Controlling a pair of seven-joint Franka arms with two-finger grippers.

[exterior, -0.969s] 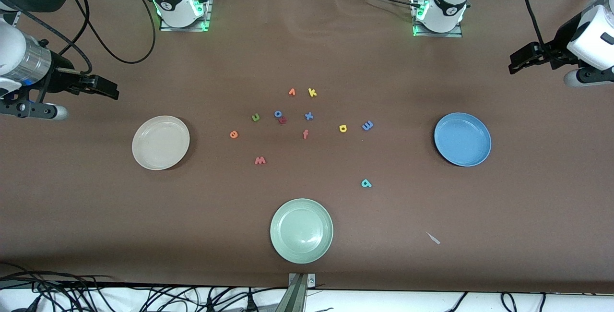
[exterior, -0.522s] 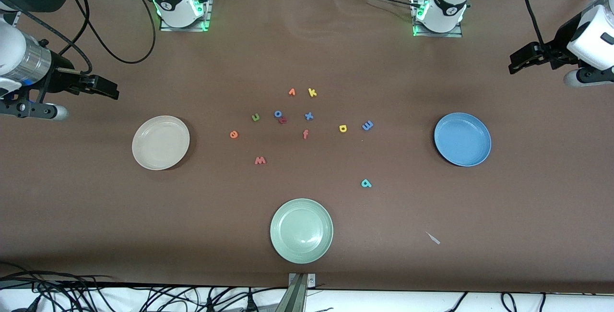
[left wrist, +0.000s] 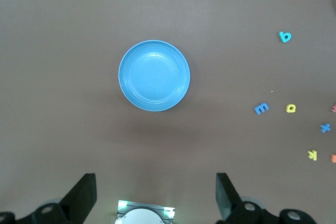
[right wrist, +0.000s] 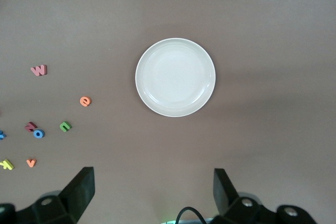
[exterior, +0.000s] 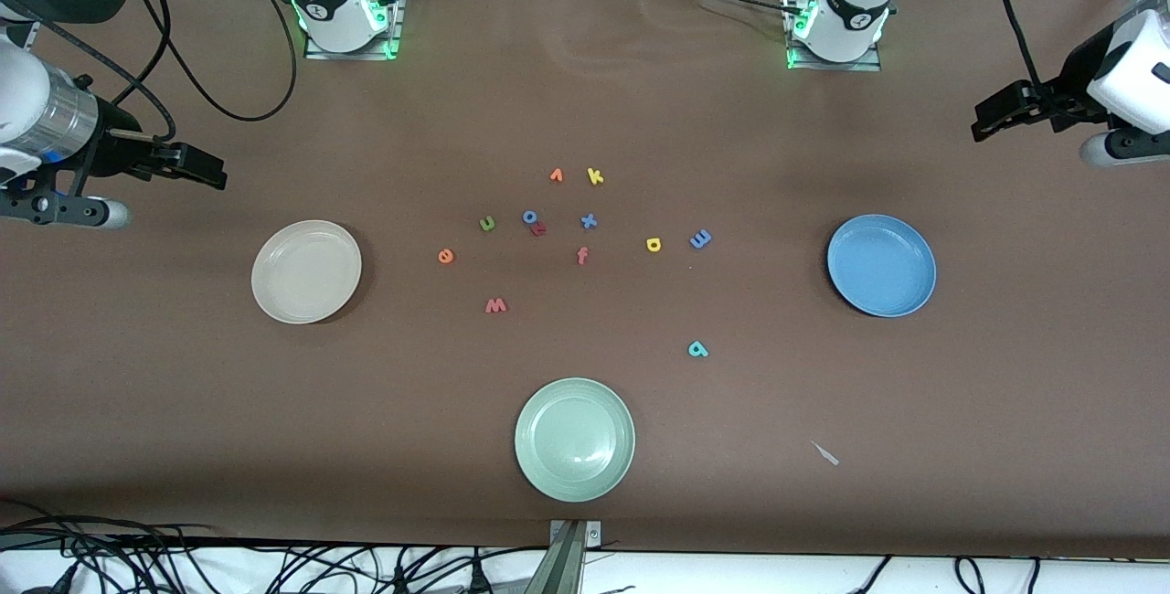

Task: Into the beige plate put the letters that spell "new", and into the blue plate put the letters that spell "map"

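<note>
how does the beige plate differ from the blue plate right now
The beige plate is cream and lies toward the right arm's end of the table; the blue plate is medium blue and lies toward the left arm's end. Both are round, shallow-rimmed, alike in size and hold no letters.

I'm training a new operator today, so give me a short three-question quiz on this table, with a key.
1. True or false: the beige plate already holds a letter.
2. Which task letter lies nearest the front camera? A) red w B) teal p C) blue m
3. Fill in: the yellow a lies beside the blue ___.

Key: 1 false, it is empty, like the blue plate. 2 B. 3 m.
Both arms wait: the left gripper and right gripper hang open, each toward its own end of the table.
</note>
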